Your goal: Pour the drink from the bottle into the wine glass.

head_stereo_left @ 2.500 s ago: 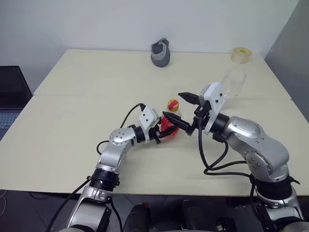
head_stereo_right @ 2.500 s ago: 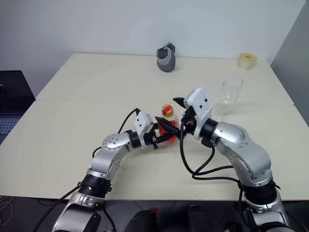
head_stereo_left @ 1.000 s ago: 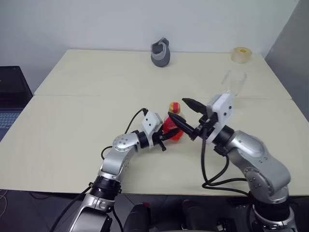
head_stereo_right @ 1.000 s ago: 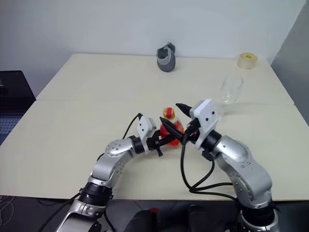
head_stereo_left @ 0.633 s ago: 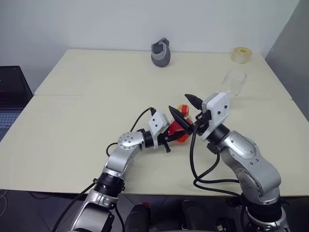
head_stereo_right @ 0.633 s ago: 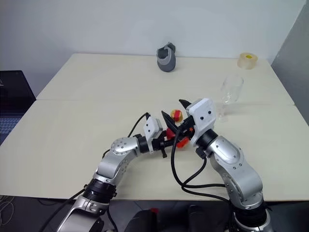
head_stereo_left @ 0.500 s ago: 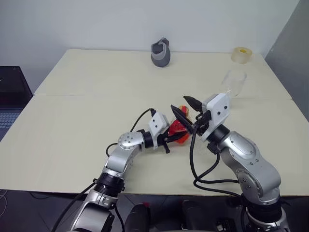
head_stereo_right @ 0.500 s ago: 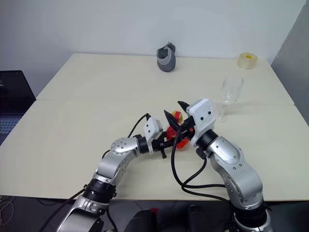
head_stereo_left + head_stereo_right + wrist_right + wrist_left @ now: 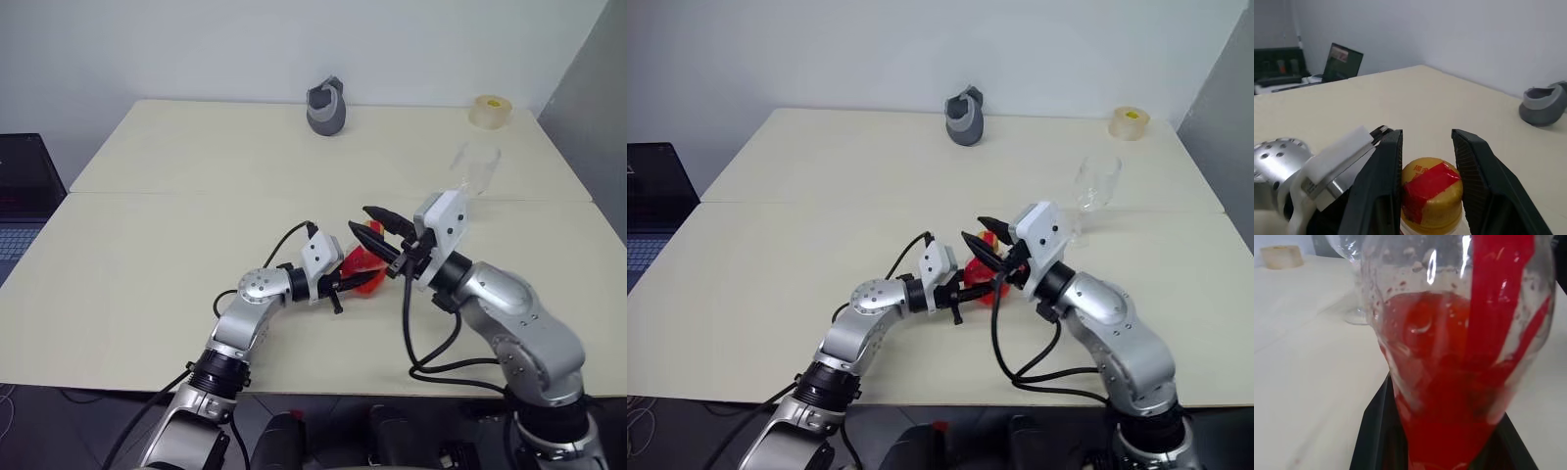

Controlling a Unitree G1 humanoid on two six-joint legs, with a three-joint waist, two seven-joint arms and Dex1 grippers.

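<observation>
My left gripper (image 9: pixel 353 278) is shut on the bottle (image 9: pixel 361 268), a small clear one held a little above the table's middle. The red drink (image 9: pixel 1449 396) fills its lower part. My right gripper (image 9: pixel 1427 161) reaches in from the right, with one black finger pressed against each side of the yellowish cap (image 9: pixel 1431 193), which carries a red label strip. The wine glass (image 9: pixel 1095 191) stands upright and empty on the table, beyond and to the right of both grippers.
A grey jug-like object (image 9: pixel 326 108) stands at the table's far edge. A pale yellow tape roll (image 9: pixel 490 111) sits at the far right corner. A laptop (image 9: pixel 20 196) lies off the table's left side. Black cables hang from both wrists.
My right gripper's fingers have come together from wide apart onto the cap. The left gripper has moved the bottle a little to the right and slightly toward the front.
</observation>
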